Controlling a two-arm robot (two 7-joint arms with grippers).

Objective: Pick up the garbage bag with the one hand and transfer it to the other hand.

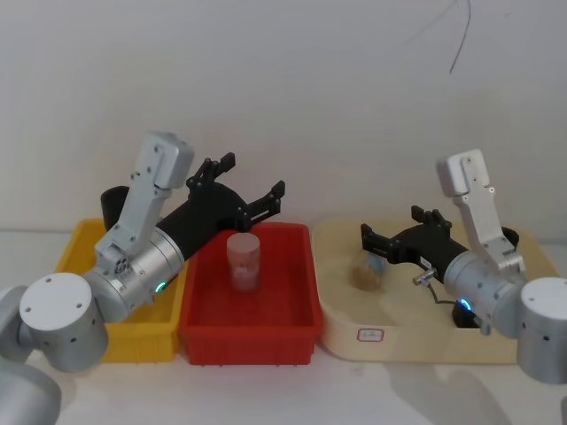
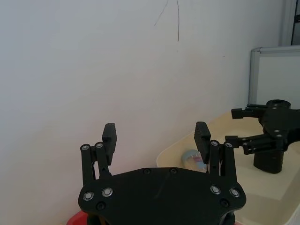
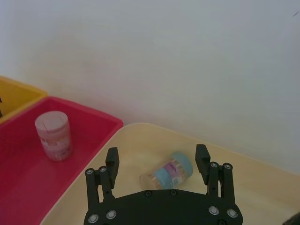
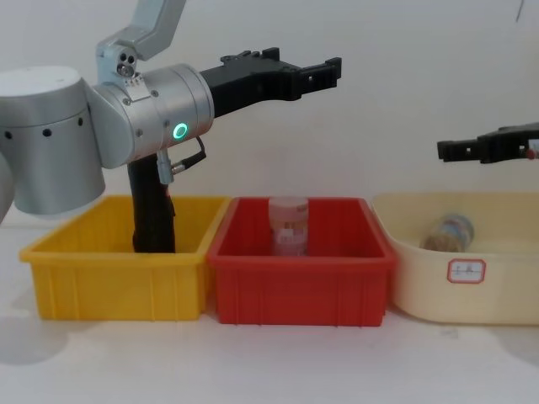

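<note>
The garbage bag (image 4: 152, 210) is a tall matte-black roll standing upright in the yellow bin (image 4: 118, 269); its top (image 1: 112, 205) shows behind my left arm. My left gripper (image 1: 252, 175) is open and empty, raised above the red bin (image 1: 250, 345), up and to the right of the bag and apart from it. From the side the left gripper (image 4: 307, 67) is well above the bins. My right gripper (image 1: 376, 242) hovers open and empty over the beige tray (image 1: 416, 350), its fingers (image 3: 112, 159) spread above a lying jar.
A pink-labelled jar (image 1: 244, 259) stands in the red bin. A clear jar with a blue lid (image 3: 168, 174) lies on its side in the beige tray. A dark cylinder (image 2: 269, 161) stands in that tray under the right arm. A white wall is close behind.
</note>
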